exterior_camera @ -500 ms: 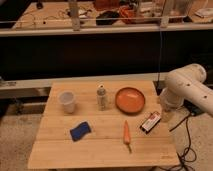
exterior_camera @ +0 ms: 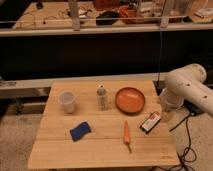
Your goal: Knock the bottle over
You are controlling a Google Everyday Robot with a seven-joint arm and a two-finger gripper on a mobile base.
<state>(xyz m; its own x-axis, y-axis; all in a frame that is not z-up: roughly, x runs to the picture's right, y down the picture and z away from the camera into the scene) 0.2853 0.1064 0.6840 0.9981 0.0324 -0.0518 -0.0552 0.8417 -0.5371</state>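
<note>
A small clear bottle (exterior_camera: 102, 97) with a pale cap stands upright near the middle back of the wooden table (exterior_camera: 100, 150). My white arm (exterior_camera: 187, 87) reaches in from the right, beside the table's right edge. My gripper (exterior_camera: 164, 111) hangs low at the arm's end, just off the table's right side, well to the right of the bottle and not touching it.
A white cup (exterior_camera: 66, 101) stands left of the bottle. An orange bowl (exterior_camera: 130, 99) sits between the bottle and my arm. A blue sponge (exterior_camera: 80, 131), a carrot (exterior_camera: 126, 134) and a snack packet (exterior_camera: 150, 122) lie toward the front. A dark counter runs behind.
</note>
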